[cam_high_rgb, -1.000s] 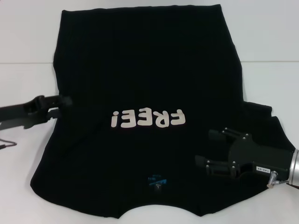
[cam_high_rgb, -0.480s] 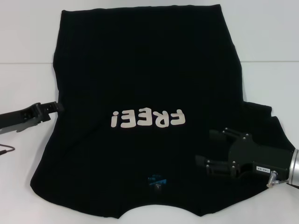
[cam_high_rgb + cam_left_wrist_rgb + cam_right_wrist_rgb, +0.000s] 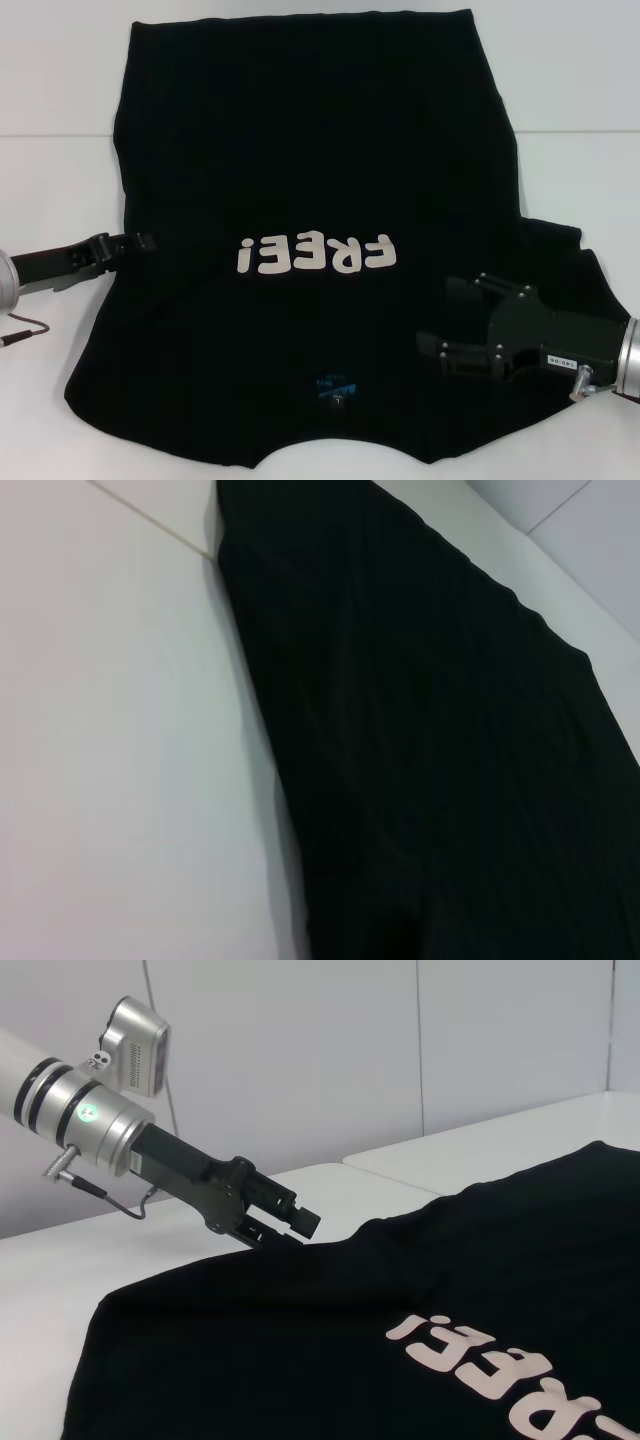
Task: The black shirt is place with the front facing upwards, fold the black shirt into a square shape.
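Left fingers [image 3: 145, 240] back at black shirt [image 3: 310, 150] edge

Black tools [image 3: 455, 320] [image 3: 140, 242], silver wrist cuffs, green light, thin cables.

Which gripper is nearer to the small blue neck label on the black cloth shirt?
Right. The right gripper hovers over the black cloth shirt beside the small blue neck label; the left gripper is at the shirt's far side edge.

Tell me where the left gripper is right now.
In the head view the left gripper sits low at the left edge of the black shirt, level with the FREE! lettering.
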{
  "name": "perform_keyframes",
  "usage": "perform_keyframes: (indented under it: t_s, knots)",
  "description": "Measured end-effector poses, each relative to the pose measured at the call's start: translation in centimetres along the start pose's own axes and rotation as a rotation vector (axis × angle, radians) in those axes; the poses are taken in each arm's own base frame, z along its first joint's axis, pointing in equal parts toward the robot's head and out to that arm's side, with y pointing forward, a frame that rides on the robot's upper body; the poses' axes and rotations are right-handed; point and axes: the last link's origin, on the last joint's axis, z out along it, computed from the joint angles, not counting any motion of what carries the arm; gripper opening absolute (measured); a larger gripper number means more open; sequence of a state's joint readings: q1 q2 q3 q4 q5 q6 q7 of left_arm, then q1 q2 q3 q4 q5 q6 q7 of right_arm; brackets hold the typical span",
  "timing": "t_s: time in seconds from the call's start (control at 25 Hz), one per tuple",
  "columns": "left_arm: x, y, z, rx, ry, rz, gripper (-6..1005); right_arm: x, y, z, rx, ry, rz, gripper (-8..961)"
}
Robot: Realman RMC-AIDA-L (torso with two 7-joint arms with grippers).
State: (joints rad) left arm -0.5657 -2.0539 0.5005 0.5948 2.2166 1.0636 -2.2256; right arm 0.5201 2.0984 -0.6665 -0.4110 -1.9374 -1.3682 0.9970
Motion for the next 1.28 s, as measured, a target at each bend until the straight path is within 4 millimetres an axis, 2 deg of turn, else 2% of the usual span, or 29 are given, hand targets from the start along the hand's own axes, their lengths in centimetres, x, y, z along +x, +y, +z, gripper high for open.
perform_keyframes:
  t_s: [0.88, 1.28]
  knots:
    - [-0.8, 1.6, -0.5, -0.123, -0.084, -0.007, 620, 0.2, 0.1, -0.1, 0.001, 0.001, 0.008, 920]
    - [-3.5, 4.3, -0.9, -0.317, -0.248, -0.053, 619, 0.1, 0.1, 0.0, -0.001, -0.001, 0.006, 920]
